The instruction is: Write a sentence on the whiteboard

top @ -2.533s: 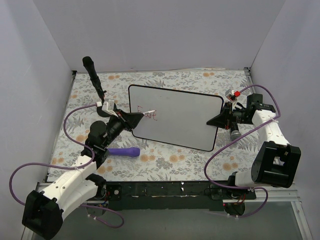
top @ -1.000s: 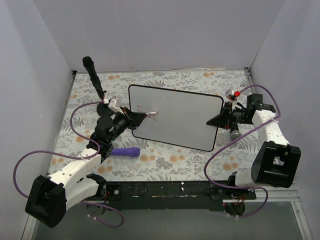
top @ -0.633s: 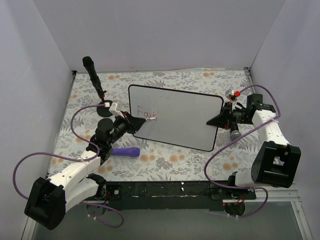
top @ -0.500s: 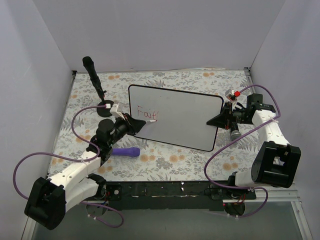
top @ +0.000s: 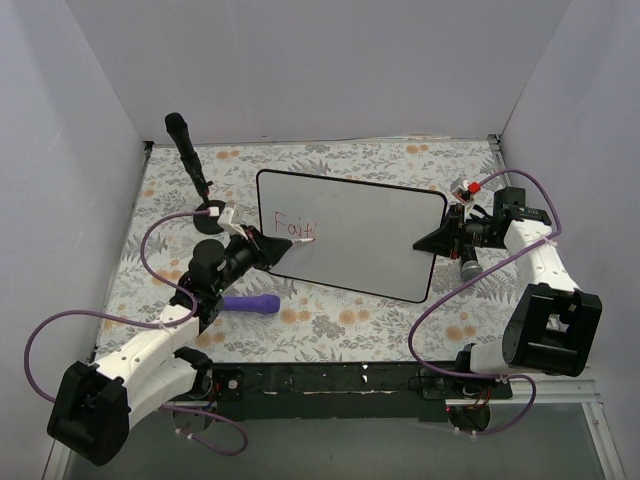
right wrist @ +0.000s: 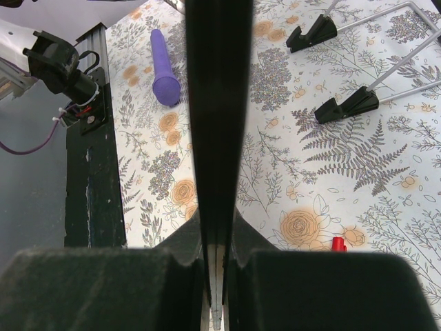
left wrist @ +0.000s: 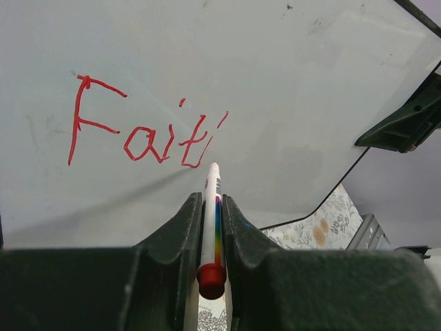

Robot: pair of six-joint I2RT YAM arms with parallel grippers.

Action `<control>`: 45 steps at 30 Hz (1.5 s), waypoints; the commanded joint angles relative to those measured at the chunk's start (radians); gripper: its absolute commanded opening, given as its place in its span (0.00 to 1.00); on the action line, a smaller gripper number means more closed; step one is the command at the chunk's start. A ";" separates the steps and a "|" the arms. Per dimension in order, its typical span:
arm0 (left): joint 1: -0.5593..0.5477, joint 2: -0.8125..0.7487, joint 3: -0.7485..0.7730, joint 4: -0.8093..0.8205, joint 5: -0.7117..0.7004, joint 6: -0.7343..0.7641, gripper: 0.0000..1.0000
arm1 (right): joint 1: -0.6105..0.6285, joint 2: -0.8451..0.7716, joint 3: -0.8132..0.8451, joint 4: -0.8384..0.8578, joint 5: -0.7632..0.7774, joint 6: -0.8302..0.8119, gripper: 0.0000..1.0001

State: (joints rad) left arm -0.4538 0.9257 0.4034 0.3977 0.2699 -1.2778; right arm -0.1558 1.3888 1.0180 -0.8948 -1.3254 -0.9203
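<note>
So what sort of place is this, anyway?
Probably a robot test cell: plain white walls box in a floral tablecloth, and a left arm and right arm bolted at its edge work at a whiteboard.

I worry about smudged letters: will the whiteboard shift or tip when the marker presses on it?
Probably stiff: the whiteboard looks like a flat framed panel. Alone it might tip, propped on small black feet, but the right pincer clamps its edge, so likely steady.
</note>
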 commanded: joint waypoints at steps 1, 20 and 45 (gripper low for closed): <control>0.003 -0.014 0.040 0.029 -0.021 0.011 0.00 | 0.004 -0.030 0.005 0.011 0.018 -0.028 0.01; 0.003 0.044 0.097 0.092 -0.057 0.017 0.00 | 0.004 -0.027 0.007 0.010 0.017 -0.028 0.01; 0.003 0.059 0.071 0.012 -0.078 0.060 0.00 | 0.004 -0.027 0.007 0.008 0.018 -0.031 0.01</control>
State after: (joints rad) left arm -0.4538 0.9977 0.4648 0.4595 0.2249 -1.2514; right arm -0.1562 1.3888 1.0180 -0.8955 -1.3235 -0.9073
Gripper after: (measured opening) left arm 0.109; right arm 0.098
